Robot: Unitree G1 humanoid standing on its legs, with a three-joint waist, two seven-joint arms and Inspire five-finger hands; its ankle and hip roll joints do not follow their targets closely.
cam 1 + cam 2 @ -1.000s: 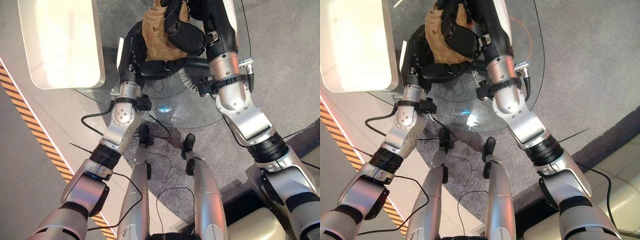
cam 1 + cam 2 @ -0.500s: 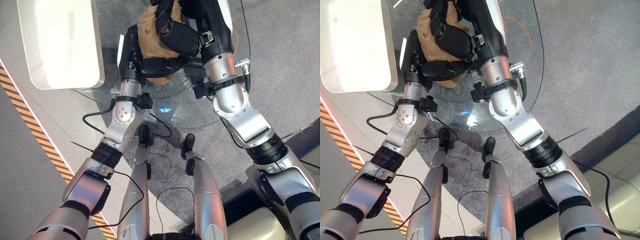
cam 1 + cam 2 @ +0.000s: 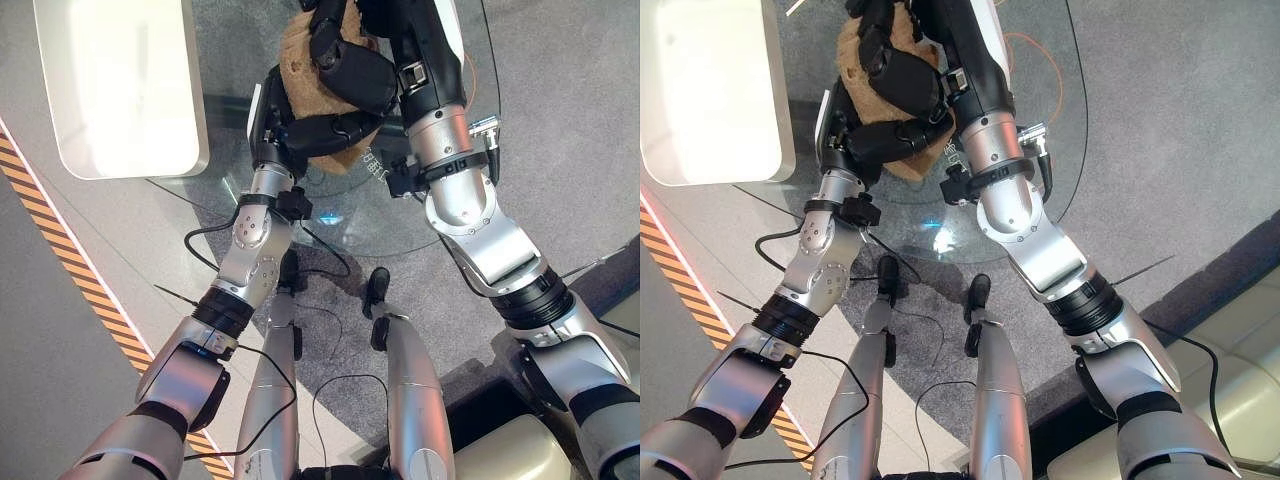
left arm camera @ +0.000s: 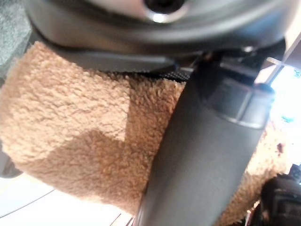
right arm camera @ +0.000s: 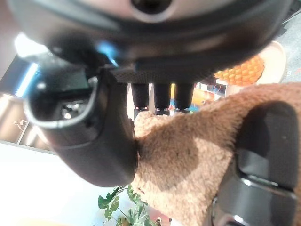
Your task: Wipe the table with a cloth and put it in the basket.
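Both hands clamp cloth [image 3: 300, 60] | left hand [image 3: 315, 128] beneath | right hand [image 3: 345, 65] atop

Grey carpet [image 3: 560, 130], striped floor tape [image 3: 60, 250], white bench [image 3: 120, 80].

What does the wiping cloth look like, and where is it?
Find the round glass table in front of the robot. At its far side both dark hands meet, the left hand below, the right hand on top. The cloth is the tan, fuzzy bundle bunched between them, the one soft thing there.
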